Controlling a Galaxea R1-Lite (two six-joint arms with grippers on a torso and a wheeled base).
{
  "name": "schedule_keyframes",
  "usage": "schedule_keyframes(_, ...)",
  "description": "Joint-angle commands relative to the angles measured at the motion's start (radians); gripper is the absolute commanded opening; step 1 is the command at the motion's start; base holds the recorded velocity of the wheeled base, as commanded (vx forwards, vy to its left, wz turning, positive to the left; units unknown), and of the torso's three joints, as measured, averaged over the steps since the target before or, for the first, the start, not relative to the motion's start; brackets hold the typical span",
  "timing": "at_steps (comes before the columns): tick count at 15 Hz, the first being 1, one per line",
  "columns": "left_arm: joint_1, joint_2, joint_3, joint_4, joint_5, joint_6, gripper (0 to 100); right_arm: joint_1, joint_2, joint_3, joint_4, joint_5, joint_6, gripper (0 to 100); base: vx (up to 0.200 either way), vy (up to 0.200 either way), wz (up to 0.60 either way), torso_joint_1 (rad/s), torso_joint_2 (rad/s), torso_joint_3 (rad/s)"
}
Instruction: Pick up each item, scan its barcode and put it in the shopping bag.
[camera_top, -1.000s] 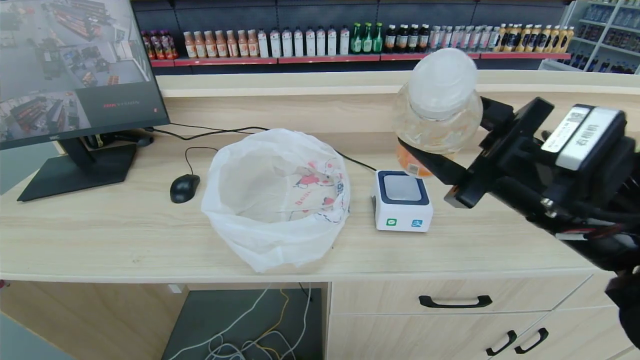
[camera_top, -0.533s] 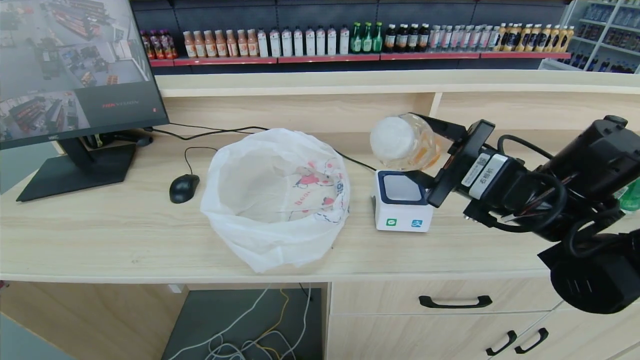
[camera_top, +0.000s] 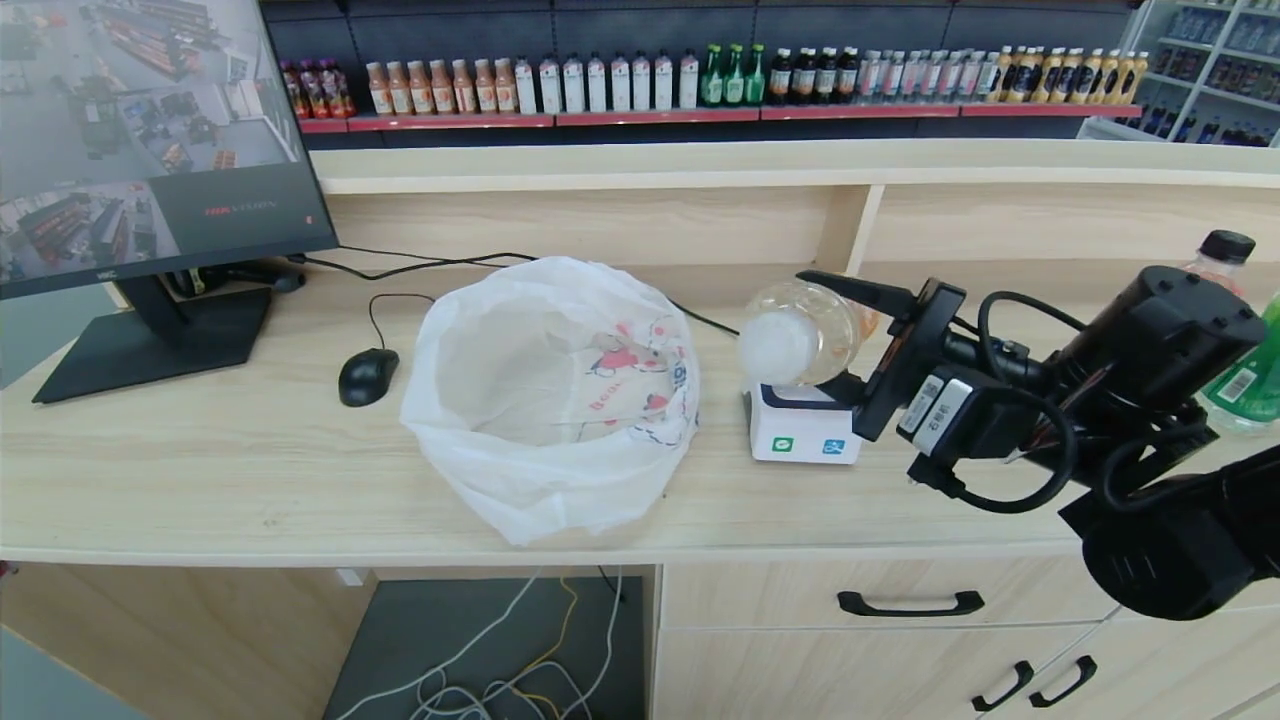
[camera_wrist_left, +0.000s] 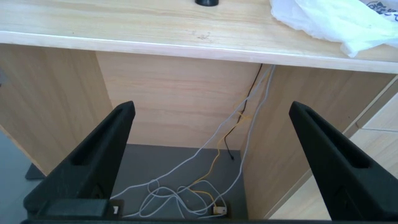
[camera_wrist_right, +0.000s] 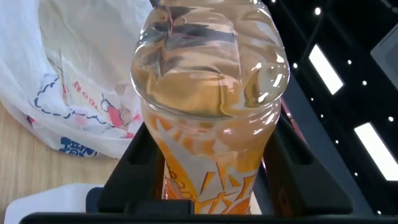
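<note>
The right gripper (camera_top: 825, 330) is clamped on the bottle (camera_top: 790, 340), which lies on its side just above the scanner (camera_top: 805, 435). The bottle's cap points to 9 o'clock, toward the shopping bag (camera_top: 550, 400). A narrow strip of bare counter (camera_top: 250, 470) separates the scanner's edge from the bag's rim, and the bag's mouth stands open. The left gripper (camera_wrist_left: 211, 109) is empty, fingers spread wide, in front of the counter's front edge.
</note>
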Motion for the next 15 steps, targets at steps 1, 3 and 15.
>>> schedule_keyframes(1,0.0,0.0,0.002,0.0,0.0,0.001,100,-0.002,0.018,0.013,0.0,0.008,-0.024,0,0.0,0.0,0.0,0.0,0.0,0.0)
schedule_keyframes(3,0.0,0.0,0.0,0.0,0.0,0.001,100,-0.002,0.024,0.021,-0.003,0.009,-0.047,0,0.0,0.0,0.0,0.0,0.0,0.0)
schedule_keyframes(15,0.0,0.0,0.0,0.0,0.0,-0.001,100,-0.02,0.082,0.085,-0.12,0.037,-0.087,0,0.0,0.0,0.0,0.0,0.0,0.0)
